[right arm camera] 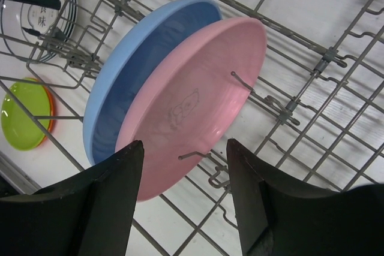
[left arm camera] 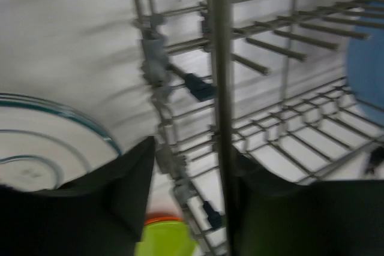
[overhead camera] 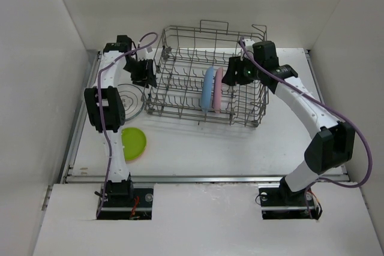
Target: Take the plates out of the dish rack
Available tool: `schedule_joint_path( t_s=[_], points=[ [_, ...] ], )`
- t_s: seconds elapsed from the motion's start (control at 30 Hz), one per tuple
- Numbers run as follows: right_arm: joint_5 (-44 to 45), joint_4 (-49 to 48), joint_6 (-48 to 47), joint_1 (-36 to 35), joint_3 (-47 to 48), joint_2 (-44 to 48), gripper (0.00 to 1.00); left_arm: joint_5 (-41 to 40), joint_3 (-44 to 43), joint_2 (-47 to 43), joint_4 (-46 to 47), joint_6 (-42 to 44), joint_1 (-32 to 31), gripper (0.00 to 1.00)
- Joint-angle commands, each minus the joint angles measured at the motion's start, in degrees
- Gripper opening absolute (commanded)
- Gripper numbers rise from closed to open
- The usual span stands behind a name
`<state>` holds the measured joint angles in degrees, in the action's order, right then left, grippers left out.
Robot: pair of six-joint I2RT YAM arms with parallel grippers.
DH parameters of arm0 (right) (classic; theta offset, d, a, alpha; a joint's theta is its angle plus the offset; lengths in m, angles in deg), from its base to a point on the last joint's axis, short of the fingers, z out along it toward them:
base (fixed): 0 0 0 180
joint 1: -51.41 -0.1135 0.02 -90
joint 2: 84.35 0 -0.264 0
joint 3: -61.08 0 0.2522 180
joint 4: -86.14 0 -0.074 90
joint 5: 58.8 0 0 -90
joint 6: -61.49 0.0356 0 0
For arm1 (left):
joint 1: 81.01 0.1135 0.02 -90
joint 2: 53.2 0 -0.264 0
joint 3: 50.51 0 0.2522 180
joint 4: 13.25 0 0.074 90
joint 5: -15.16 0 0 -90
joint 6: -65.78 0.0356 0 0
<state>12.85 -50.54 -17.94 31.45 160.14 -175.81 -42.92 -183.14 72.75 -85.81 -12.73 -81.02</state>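
Holding right fingers (right arm camera: 120, 190) apart, pink plate (right arm camera: 198, 94) just ahead between them, upright in the dish rack (right arm camera: 336, 58) beside the blue plate (right arm camera: 120, 82), probably to pinch its rim. Left fingers (left arm camera: 132, 190) apart, rack wire (left arm camera: 217, 88) ahead between them.

Grey wire dish rack (left arm camera: 217, 58) with dark-blue clips (left arm camera: 198, 87). Light-blue plate (right arm camera: 138, 58). Pink plate (right arm camera: 198, 100) with a faint embossed figure at its centre. Lime-green plate (right arm camera: 23, 118). Orange plate (left arm camera: 162, 219). White plate (left arm camera: 36, 154) with teal rings. White counter (overhead camera: 240, 148).
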Motion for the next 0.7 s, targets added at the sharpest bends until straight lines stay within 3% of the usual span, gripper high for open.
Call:
schedule_joint_path(
  t_s=[0.0, 0.1, 0.13, 0.17, 0.33, 0.47, 0.53, 0.67],
  points=[
    [1.20, -2.14, 0.51, -0.51, -0.04, 1.28, 0.63, 0.49, -2.07, 0.26, 0.10, -2.87, 0.27, 0.34],
    [4.28, -1.62, 0.51, -0.51, -0.04, 3.65, 0.63, 3.23, -2.07, 0.79, 0.10, -4.18, 0.27, 0.18],
    [5.24, -1.61, 0.51, -0.51, -0.04, 4.27, 0.63, 5.24, -2.07, 0.79, 0.10, -5.15, 0.27, 0.04],
    [5.86, -1.61, 0.51, -0.51, 0.48, 4.79, 0.63, 6.04, -1.55, 0.79, 0.70, -6.03, 0.27, 0.00],
    [5.09, -1.61, 0.51, -0.51, 1.01, 6.21, 0.63, 12.71, 5.21, -2.01, 7.20, -14.81, 0.27, 0.00],
    [-0.01, -2.32, 1.03, -0.51, 1.01, 5.25, 0.66, 20.88, 17.49, -5.80, 18.52, -27.54, 0.27, 0.00],
    [-0.02, -2.32, 1.56, -0.51, 1.01, 3.58, 0.66, 22.47, 21.56, -7.20, 26.09, -35.69, 0.27, 0.00],
    [-4.14, -2.93, 1.56, -0.51, -0.04, 1.03, 0.66, 23.19, 29.47, -10.89, 34.27, -43.28, 0.27, 0.00]
  ],
)
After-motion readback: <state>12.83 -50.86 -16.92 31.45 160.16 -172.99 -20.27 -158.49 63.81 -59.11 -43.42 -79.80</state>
